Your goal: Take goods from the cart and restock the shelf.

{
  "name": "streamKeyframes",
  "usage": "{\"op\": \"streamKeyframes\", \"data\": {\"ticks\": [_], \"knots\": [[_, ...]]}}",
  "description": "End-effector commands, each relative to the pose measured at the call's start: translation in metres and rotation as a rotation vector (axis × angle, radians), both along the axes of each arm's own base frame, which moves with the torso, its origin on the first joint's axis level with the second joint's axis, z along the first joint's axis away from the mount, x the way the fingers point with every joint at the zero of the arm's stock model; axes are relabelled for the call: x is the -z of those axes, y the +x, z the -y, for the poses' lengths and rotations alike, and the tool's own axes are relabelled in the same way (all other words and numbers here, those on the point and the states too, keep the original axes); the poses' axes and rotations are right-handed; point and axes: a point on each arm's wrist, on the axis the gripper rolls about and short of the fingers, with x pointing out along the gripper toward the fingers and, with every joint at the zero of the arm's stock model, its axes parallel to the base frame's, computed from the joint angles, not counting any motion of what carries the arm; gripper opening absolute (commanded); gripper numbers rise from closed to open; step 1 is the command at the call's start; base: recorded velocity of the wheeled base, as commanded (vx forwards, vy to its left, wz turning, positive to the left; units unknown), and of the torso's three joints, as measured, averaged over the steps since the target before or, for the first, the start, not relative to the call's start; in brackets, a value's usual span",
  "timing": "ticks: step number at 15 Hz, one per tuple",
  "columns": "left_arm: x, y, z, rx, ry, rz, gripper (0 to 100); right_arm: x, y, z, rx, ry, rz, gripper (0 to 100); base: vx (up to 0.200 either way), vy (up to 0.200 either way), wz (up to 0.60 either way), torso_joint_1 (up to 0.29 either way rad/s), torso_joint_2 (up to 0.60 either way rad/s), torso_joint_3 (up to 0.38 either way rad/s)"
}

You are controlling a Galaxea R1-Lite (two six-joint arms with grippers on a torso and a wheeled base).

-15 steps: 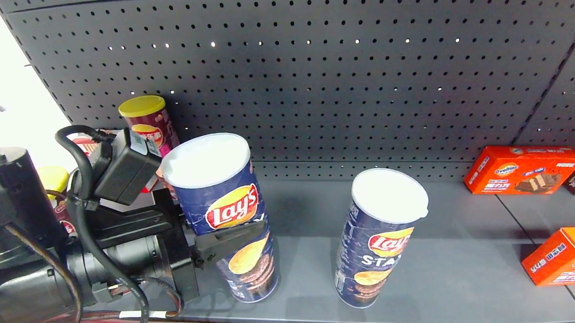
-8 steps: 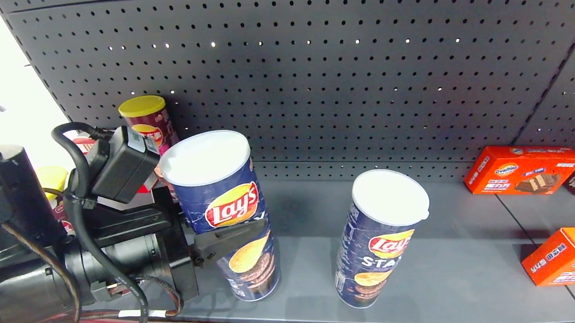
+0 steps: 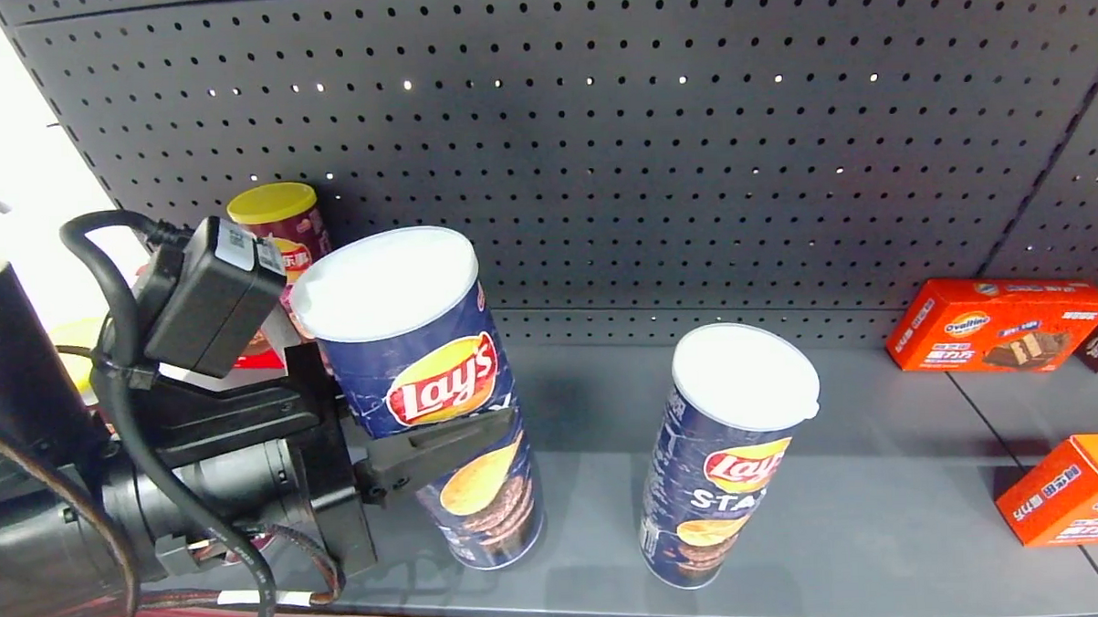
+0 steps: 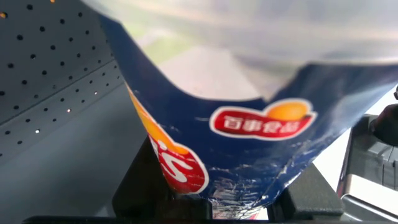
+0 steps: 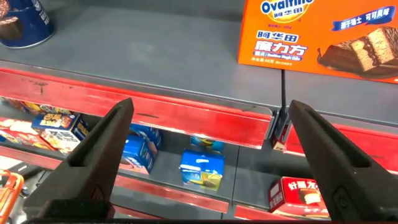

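Note:
My left gripper (image 3: 461, 414) is shut on a blue chips can (image 3: 424, 386) with a white lid, one black finger (image 3: 435, 449) crossing its front. The can leans left, with its base at the shelf (image 3: 885, 516) near the front edge. Close up in the left wrist view, the same can (image 4: 249, 137) sits between the jaws. A second blue can (image 3: 728, 457) stands free to its right. My right gripper (image 5: 211, 162) is open and holds nothing, in front of the shelf's red front lip (image 5: 155, 102).
A maroon can with a yellow lid (image 3: 277, 227) stands behind the held can against the pegboard. Two orange boxes (image 3: 997, 322) (image 3: 1076, 489) lie at the right of the shelf. Below the red lip, a lower shelf holds blue packs (image 5: 202, 168).
The left gripper has risen a little with the can. The can's lid has moved up and to the left, its base slightly right. The second can has stayed put.

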Motion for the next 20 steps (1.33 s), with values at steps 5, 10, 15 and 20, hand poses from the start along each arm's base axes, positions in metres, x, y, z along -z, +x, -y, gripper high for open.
{"op": "streamKeyframes", "data": {"ticks": [5,10,15,20], "knots": [[-0.009,0.027,0.014,-0.056,0.001,0.015,0,0.000,0.000,0.000,0.000,-0.001,-0.005,100,0.000,0.000,0.00,0.000,0.00,0.000],[-0.011,0.056,0.028,-0.065,0.021,0.026,0,0.000,0.000,0.000,0.000,-0.001,-0.005,100,0.000,0.000,0.00,0.000,0.00,0.000],[-0.009,0.105,0.052,-0.069,0.013,0.093,0,0.000,0.000,0.000,0.000,-0.001,-0.005,100,0.000,0.000,0.00,0.000,0.00,0.000],[-0.020,0.116,0.059,-0.010,0.061,0.008,0,0.000,0.000,0.000,0.000,-0.001,-0.005,100,0.000,0.000,0.00,0.000,0.00,0.000]]}}
